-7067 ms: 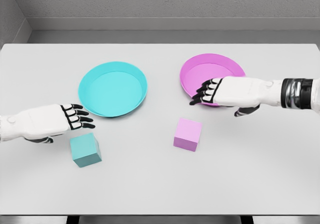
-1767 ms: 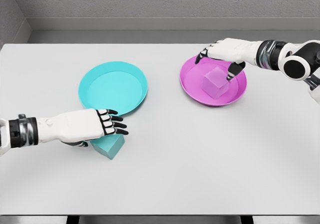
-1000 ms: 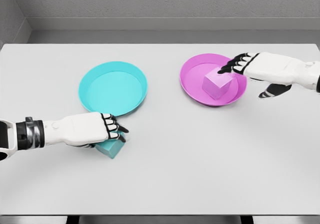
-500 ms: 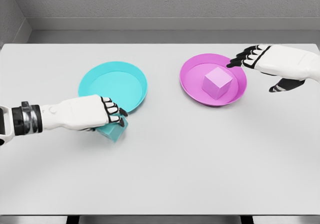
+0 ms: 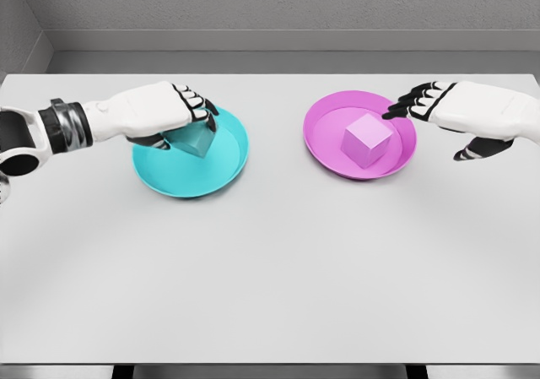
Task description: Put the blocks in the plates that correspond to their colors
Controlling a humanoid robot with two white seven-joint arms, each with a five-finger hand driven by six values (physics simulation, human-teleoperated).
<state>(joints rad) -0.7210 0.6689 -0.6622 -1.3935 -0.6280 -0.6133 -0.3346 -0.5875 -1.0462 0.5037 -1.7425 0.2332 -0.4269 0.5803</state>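
Two hands appeared over the white table [image 5: 278, 261]. At nine o'clock, our left hand [image 5: 164, 113] was clamped on the teal block [image 5: 191, 140] above the teal plate [image 5: 181, 170]. At two o'clock, the pink block [image 5: 368, 140] lay in the pink plate [image 5: 325, 143]; at three o'clock, our right hand [image 5: 468, 113] hovered, fingers spread and empty.
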